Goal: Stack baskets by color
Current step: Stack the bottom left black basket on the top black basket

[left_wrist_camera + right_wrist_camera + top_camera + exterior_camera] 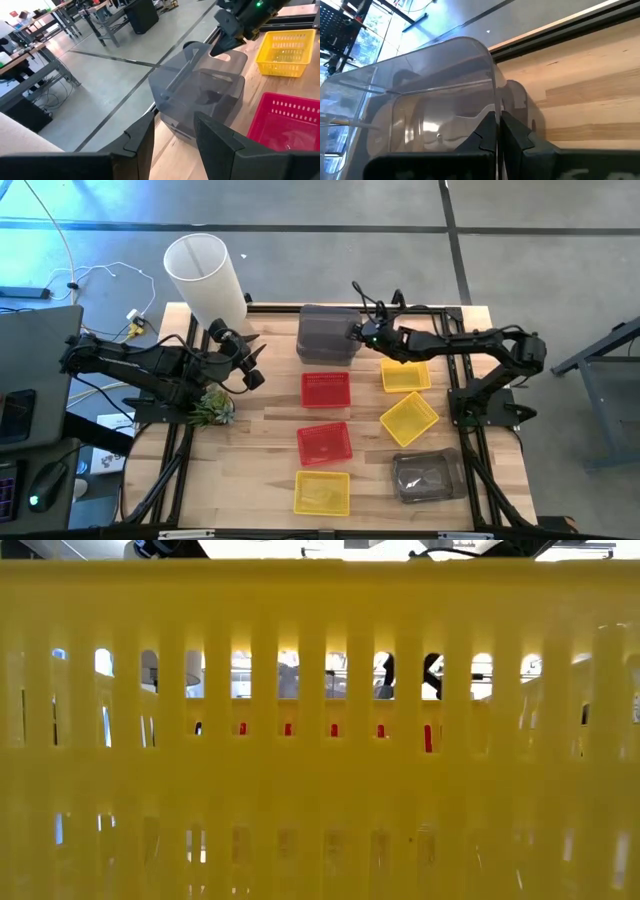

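Two translucent grey baskets sit together at the table's far middle: the upper one [322, 330] is tilted over the lower one [215, 100]. My right gripper [356, 332] is shut on the upper one's right wall. My left gripper [252, 366] hovers open to their left, with nothing between its fingers [172, 135]. On the table lie two red baskets [326, 389] [324, 443], three yellow ones [405, 375] [409, 418] [322, 492] and a third grey one [427, 477]. In the low view, a yellow basket's slotted wall [320, 740] blocks nearly everything. My right gripper pinches the upper grey basket's right end wall [495, 100] at its rim, one finger inside the basket and one outside. The fingers [512, 134] come from the table's right, slanting down. The basket is tilted, its lower part in or on the second grey basket.
A tall white cylinder [205, 272] stands at the far left corner, behind my left arm. A small green plant [212, 408] lies by the left arm's base. Bare wood shows along the table's left side [250, 470].
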{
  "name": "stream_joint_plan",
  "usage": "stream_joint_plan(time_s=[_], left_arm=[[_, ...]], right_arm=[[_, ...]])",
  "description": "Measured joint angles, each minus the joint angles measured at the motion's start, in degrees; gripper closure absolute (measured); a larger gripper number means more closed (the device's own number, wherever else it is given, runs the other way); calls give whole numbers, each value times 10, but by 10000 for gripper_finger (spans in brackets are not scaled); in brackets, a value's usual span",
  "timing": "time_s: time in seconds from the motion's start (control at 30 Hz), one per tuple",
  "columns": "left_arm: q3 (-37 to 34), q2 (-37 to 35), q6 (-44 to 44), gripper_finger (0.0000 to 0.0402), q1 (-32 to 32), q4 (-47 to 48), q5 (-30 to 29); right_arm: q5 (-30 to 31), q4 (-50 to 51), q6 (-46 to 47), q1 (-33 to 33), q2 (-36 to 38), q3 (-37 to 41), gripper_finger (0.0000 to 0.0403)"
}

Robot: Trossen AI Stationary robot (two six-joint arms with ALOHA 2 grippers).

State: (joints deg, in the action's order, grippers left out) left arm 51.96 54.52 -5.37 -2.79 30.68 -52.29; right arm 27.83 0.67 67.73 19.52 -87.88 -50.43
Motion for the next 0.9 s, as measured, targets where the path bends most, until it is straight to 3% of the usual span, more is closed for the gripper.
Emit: stream_joint_plan(time_s=[0.9], left_arm=[[0, 0, 0, 277, 0, 17, -24]], right_arm=[[-43, 4, -36, 41, 1, 0, 402]])
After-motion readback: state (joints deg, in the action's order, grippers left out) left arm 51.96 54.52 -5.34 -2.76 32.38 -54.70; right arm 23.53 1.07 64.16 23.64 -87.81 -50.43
